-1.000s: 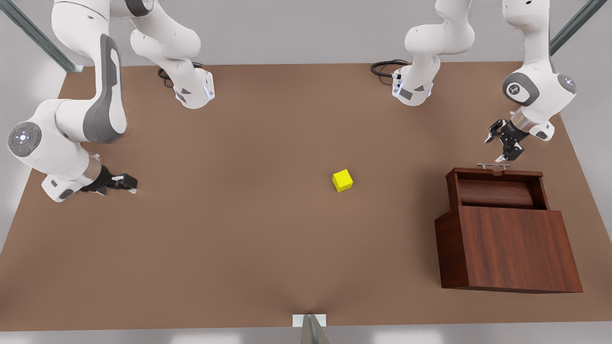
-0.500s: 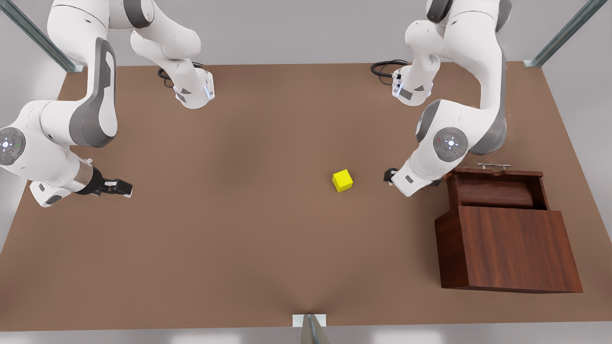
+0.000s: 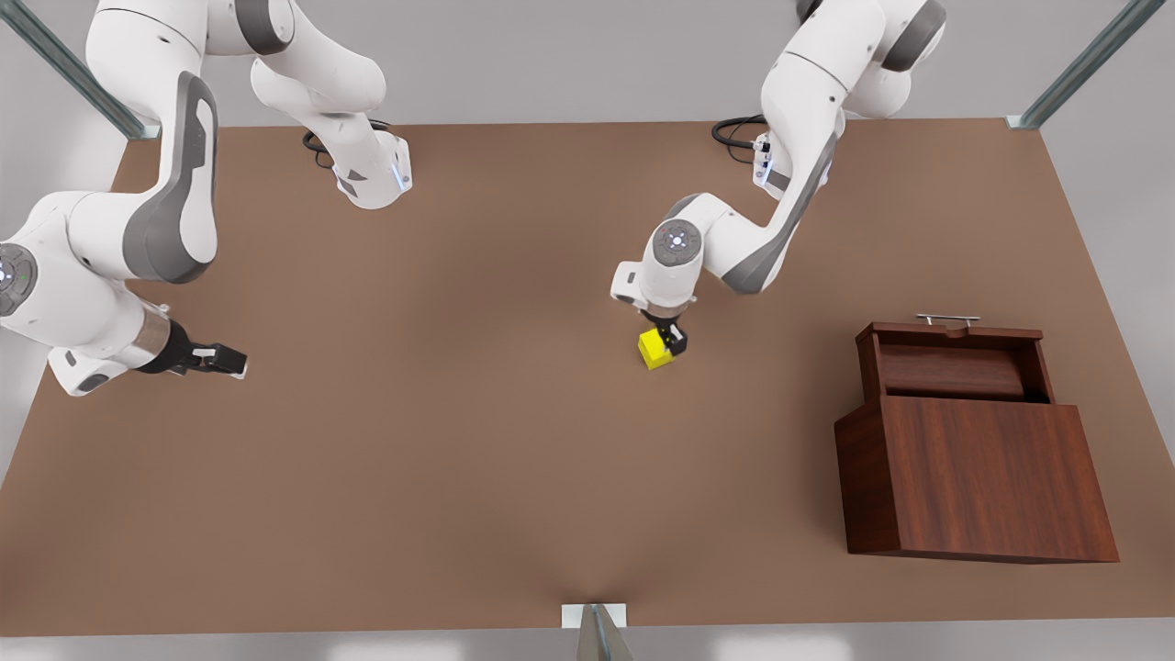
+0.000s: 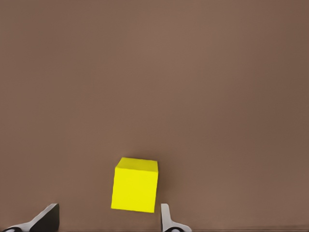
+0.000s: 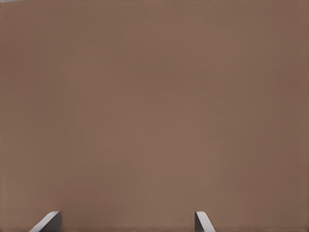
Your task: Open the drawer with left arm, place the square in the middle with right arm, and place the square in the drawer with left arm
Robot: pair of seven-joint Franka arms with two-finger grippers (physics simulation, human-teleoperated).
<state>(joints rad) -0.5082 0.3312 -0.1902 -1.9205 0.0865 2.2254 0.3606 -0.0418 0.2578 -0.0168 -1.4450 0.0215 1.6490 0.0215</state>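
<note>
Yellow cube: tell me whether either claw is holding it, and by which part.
Nothing is held. The left claw is open around the yellow cube, fingers apart from its sides. The right claw waits open at the front view's left.

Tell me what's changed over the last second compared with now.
The left gripper swung from the drawer handle across to the square, its open fingers now straddling it without gripping. The right gripper drifted slightly, open over bare table. Square and open drawer stayed put.
</note>
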